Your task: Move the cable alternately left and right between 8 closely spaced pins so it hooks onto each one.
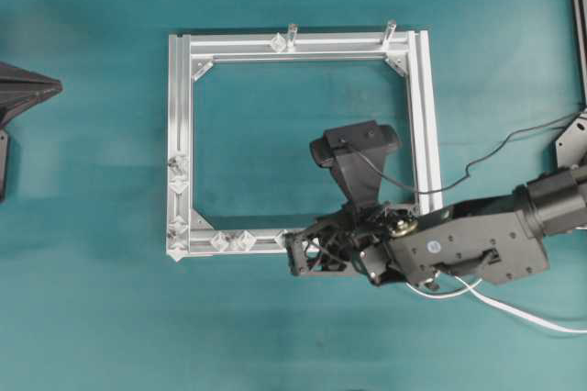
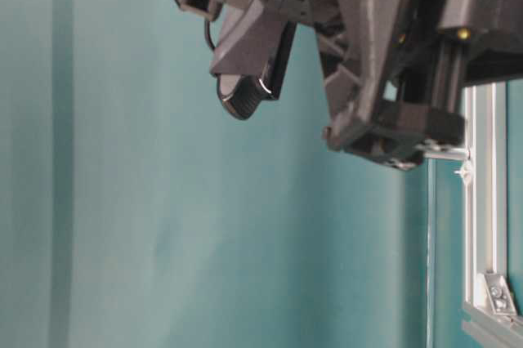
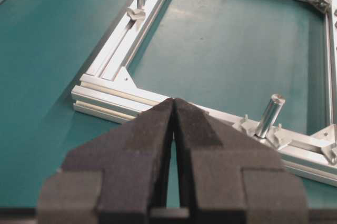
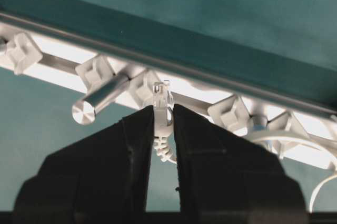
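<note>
No writing is readable. Only its wrist view shows the right gripper (image 4: pixel 163 116) clamping the thin white cable's clear plug (image 4: pixel 161 98) beside the pale diamond pins (image 4: pixel 229 112); the left gripper (image 3: pixel 174 103) is closed, empty.

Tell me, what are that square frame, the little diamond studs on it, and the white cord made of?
The frame looks like brushed aluminium: silvery, grooved rails. The pins seem to be translucent whitish plastic, milky and glossy. The cable looks plastic-sheathed, smooth white, and its plug appears to be clear plastic.

The white cable's (image 4: pixel 326 184) clear plug (image 4: pixel 161 99) stands upright against the pins (image 4: pixel 229 112).
</note>
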